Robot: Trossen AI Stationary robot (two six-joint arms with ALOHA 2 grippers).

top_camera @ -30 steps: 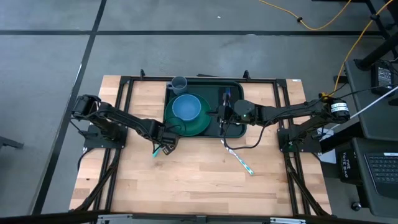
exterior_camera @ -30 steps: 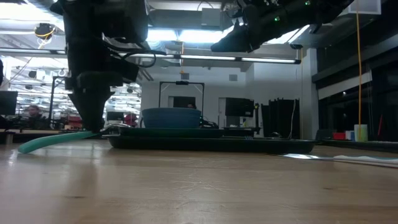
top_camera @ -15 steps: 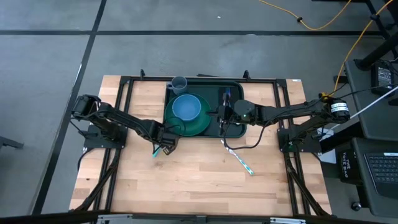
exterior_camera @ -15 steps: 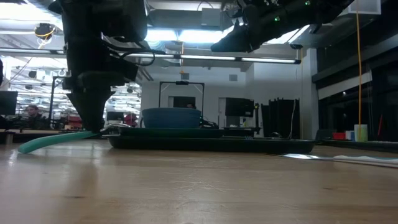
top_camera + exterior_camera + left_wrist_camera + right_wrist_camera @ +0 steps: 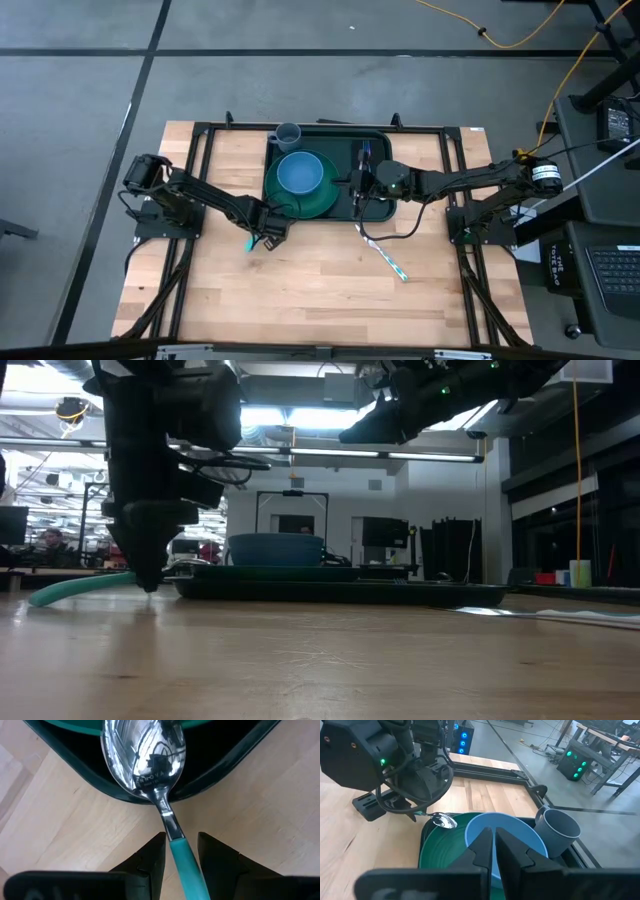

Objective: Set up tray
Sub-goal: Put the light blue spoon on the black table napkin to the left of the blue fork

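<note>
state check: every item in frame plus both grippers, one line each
tray: flat on the table, loaded
plate: on the tray, under the bowl
bowl: upright on the plate
cup: upright at the tray's far corner
spoon: bowl end over the tray rim, teal handle between the fingers
left gripper: part open around the spoon handle
right gripper: shut, empty, above the tray
second utensil: loose on the table

Dk green tray (image 5: pixel 375 213), green plate (image 5: pixel 322 201), blue bowl (image 5: pixel 299 174), grey cup (image 5: pixel 288 134), teal-handled silver spoon (image 5: pixel 152 765).
</note>
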